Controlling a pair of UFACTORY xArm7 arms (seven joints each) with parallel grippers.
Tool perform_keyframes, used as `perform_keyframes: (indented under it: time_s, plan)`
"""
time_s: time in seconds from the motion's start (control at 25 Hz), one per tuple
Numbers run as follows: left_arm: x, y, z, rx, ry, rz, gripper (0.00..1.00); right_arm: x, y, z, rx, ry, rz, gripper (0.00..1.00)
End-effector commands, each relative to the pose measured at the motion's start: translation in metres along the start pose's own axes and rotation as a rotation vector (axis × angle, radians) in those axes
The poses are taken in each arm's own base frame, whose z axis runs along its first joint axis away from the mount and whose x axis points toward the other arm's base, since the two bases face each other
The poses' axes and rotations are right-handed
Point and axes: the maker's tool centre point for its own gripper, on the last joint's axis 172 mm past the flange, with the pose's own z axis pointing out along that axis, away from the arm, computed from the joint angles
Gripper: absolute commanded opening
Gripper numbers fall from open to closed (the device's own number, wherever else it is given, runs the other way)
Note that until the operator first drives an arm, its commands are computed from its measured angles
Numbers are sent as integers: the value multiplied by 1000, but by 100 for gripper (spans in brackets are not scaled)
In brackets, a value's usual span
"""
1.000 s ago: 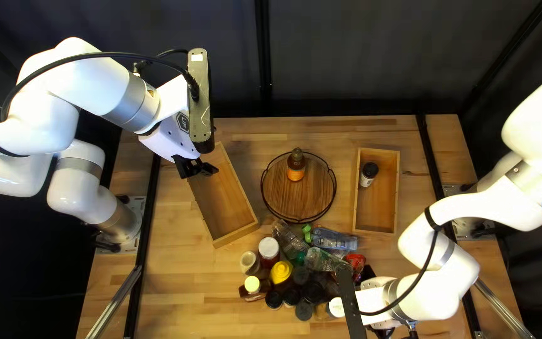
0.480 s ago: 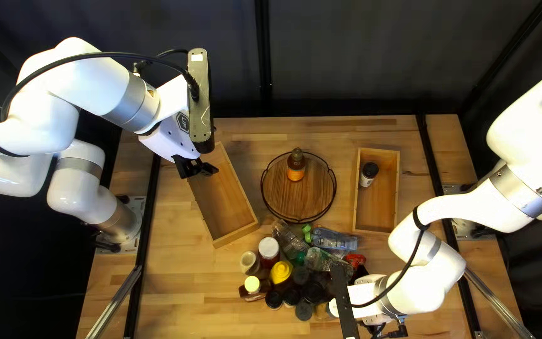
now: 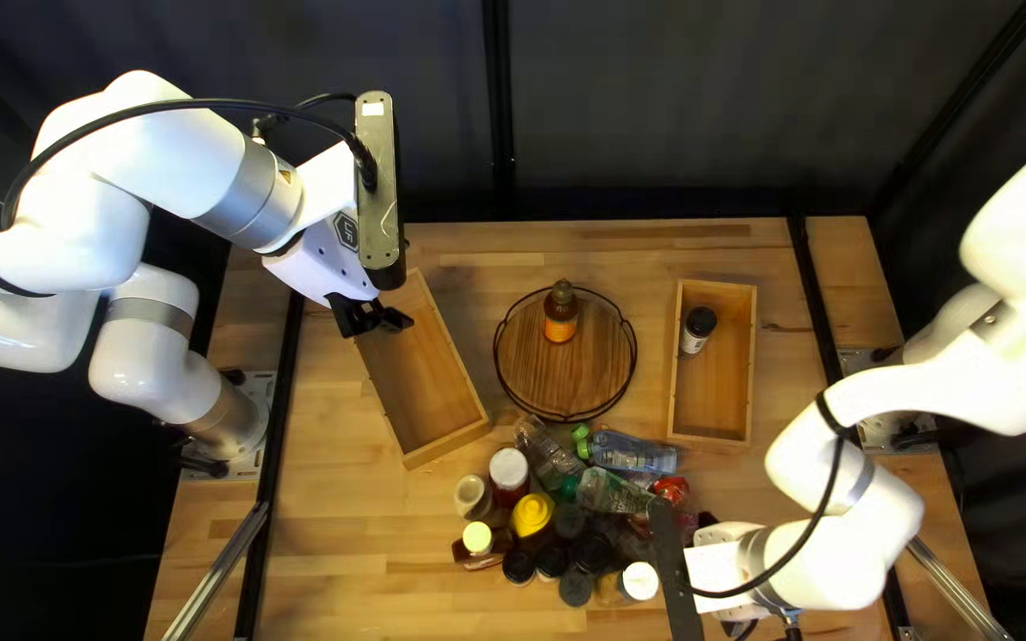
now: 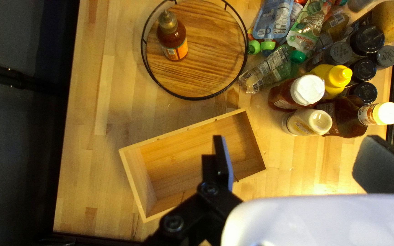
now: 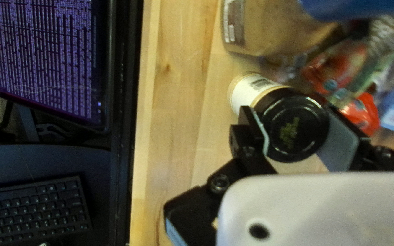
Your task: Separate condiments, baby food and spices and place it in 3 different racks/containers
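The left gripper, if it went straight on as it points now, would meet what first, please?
The left gripper would probably meet the wooden box beneath it first, though depth is unclear.

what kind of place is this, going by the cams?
Probably a robotics lab or test cell, not a real kitchen: two robot arms are mounted at a wooden table, dark curtains hang behind it, and a monitor and keyboard sit beside it.
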Motion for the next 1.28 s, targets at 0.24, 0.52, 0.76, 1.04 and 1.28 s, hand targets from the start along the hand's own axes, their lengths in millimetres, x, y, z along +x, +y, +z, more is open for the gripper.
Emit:
perform_keyframes:
  time_s: [0.24,0.52,0.76,1.04,1.28]
  plan:
    - [0,0,0,0,0,0,100,-13,94,-48,-28,-12,41,0]
    - [0,0,0,0,0,0,100,-63,177,-31,-43,-14,124,0]
    - [0,0,0,0,0,0,100,-79,213,5,-59,-31,178,0]
    - [0,0,0,0,0,0,100,-104,241,33,-71,-38,237,1]
    - [0,0,0,0,0,0,100,-136,256,40,-83,-42,295,1]
